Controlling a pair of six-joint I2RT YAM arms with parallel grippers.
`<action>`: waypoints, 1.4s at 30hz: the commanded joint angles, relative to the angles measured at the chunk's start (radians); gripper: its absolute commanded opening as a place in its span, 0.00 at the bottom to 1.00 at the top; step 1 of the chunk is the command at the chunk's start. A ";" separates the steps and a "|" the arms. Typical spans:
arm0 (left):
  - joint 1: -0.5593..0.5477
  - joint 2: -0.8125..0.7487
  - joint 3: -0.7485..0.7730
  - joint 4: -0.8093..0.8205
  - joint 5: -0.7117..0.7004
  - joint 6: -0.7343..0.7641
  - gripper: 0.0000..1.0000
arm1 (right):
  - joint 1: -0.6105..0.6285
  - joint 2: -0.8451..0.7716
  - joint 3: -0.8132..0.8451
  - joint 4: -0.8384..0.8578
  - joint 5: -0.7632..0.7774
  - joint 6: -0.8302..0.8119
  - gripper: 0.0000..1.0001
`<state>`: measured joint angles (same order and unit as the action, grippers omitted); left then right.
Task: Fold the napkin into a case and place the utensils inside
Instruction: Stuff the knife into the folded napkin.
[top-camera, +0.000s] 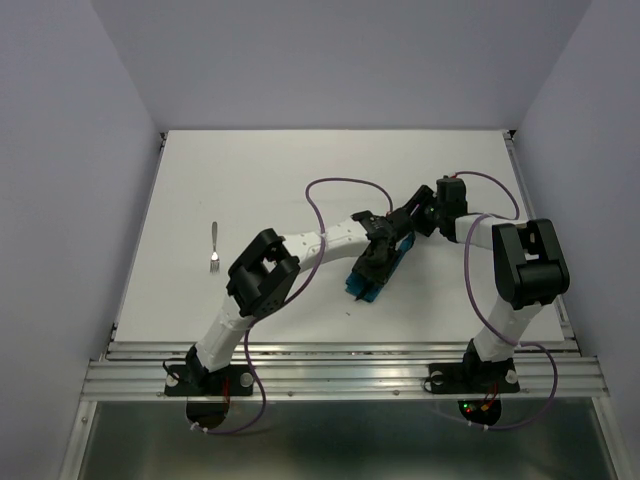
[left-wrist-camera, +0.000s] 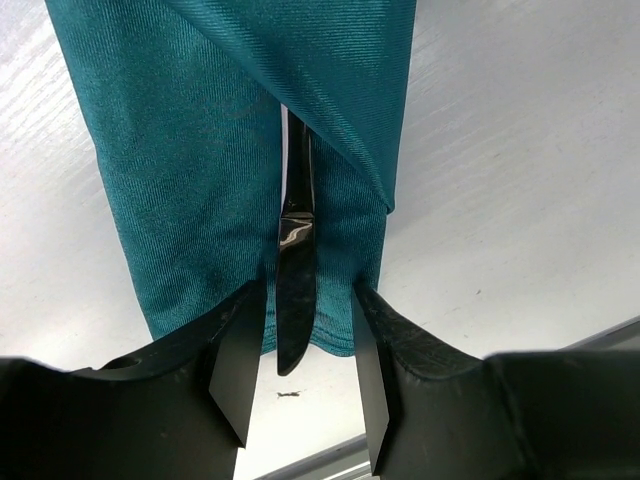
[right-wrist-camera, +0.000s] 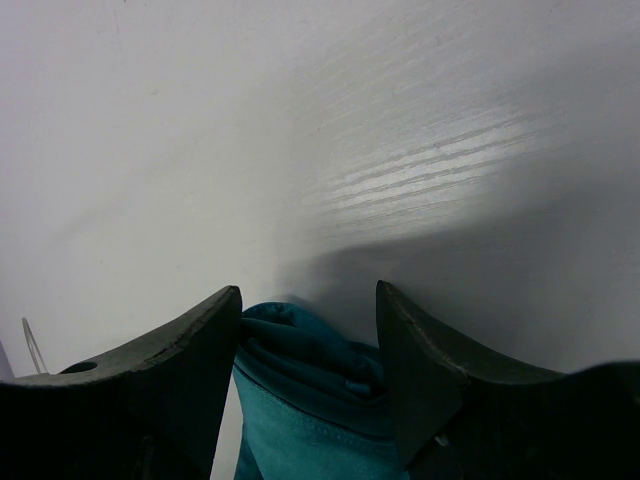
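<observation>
The teal napkin (top-camera: 362, 288) lies folded as a narrow case at the table's middle. In the left wrist view the case (left-wrist-camera: 200, 170) has a shiny black knife (left-wrist-camera: 296, 250) lying in its fold, with the blade tip sticking out past the hem. My left gripper (left-wrist-camera: 310, 288) is open, its fingers on either side of the blade without touching it; it also shows in the top view (top-camera: 372, 265). My right gripper (right-wrist-camera: 308, 300) is part open around the bunched far end of the napkin (right-wrist-camera: 300, 380); it also shows in the top view (top-camera: 405, 228). A silver fork (top-camera: 214, 247) lies alone to the left.
The white table (top-camera: 300, 170) has a metal rail (top-camera: 340, 365) along its near edge and plain walls on three sides. Purple cables loop over both arms above the napkin.
</observation>
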<state>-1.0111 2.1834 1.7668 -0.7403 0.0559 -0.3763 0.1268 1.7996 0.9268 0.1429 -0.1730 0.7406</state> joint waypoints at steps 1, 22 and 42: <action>-0.012 -0.030 -0.009 0.004 0.002 -0.004 0.50 | 0.011 0.027 -0.016 -0.080 0.017 -0.018 0.62; -0.012 0.006 -0.017 0.009 -0.033 0.005 0.45 | 0.011 0.027 -0.020 -0.078 0.015 -0.020 0.62; -0.007 0.009 -0.116 0.075 -0.060 0.005 0.46 | 0.011 0.035 -0.003 -0.091 0.015 -0.029 0.62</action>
<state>-1.0145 2.1677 1.6970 -0.6540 0.0330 -0.3782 0.1268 1.7996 0.9268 0.1425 -0.1730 0.7376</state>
